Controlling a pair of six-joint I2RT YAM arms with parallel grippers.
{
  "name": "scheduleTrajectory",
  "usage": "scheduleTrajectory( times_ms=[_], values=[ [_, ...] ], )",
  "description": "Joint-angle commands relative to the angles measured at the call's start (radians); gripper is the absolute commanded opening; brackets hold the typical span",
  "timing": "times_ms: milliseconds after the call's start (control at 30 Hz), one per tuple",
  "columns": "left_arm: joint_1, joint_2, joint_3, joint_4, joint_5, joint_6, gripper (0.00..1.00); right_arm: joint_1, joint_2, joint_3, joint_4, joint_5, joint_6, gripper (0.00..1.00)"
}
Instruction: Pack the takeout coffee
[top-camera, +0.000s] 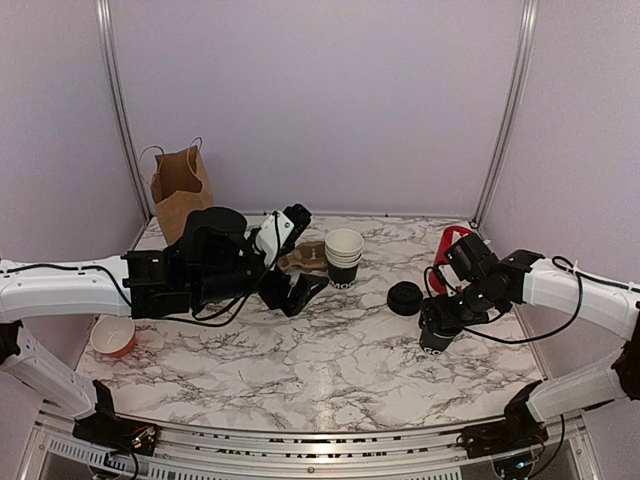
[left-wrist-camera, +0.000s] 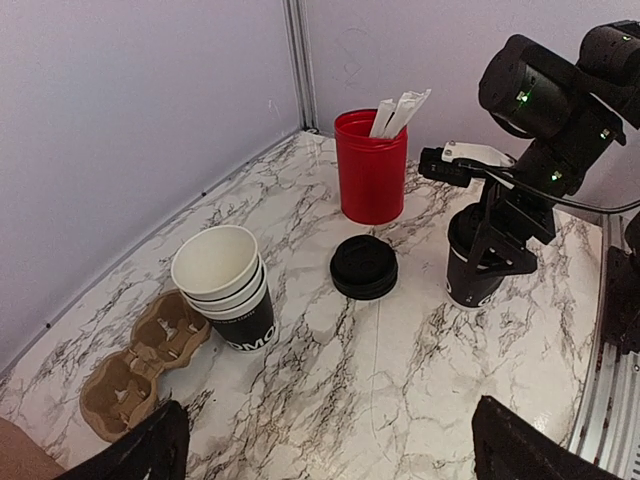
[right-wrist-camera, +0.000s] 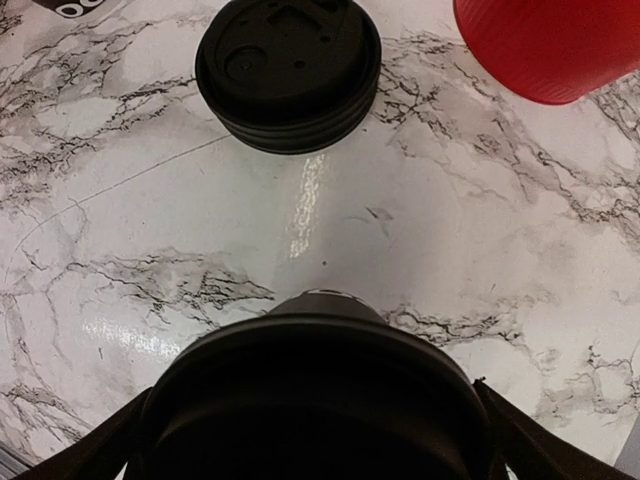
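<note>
The takeout coffee (top-camera: 438, 336) (left-wrist-camera: 474, 288), a small black cup with a black lid (right-wrist-camera: 310, 400), stands on the marble table at the right. My right gripper (top-camera: 441, 318) (right-wrist-camera: 312, 445) is down over it, one finger on each side of the lid. The jaws are open, with a thin gap showing at the right finger (right-wrist-camera: 530, 450). The cup's body is mostly hidden under the lid in the right wrist view. My left gripper (top-camera: 299, 256) (left-wrist-camera: 330, 450) hangs open and holds nothing, left of centre, near the stack of lidless cups (top-camera: 343, 257) (left-wrist-camera: 226, 285).
A stack of black lids (top-camera: 404, 298) (left-wrist-camera: 364, 267) (right-wrist-camera: 288, 72) lies left of the coffee. A red cup with white packets (left-wrist-camera: 371, 165) (right-wrist-camera: 545, 45) stands behind it. A cardboard cup carrier (top-camera: 303, 258) (left-wrist-camera: 145, 365) lies by the cup stack. A brown paper bag (top-camera: 180, 190) stands at the back left, and an orange cup (top-camera: 112, 335) at the left edge.
</note>
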Motion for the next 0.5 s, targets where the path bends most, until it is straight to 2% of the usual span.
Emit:
scheduleTrajectory(
  times_ms=[0,467],
  values=[
    [0.011,-0.027,0.000,0.003,0.000,-0.012,0.99,-0.006,0.006,0.029,0.013,0.009,-0.002,1.00],
    [0.028,-0.036,-0.007,0.011,0.019,-0.032,0.99,-0.007,-0.014,0.151,-0.078,0.028,-0.026,1.00]
  ],
)
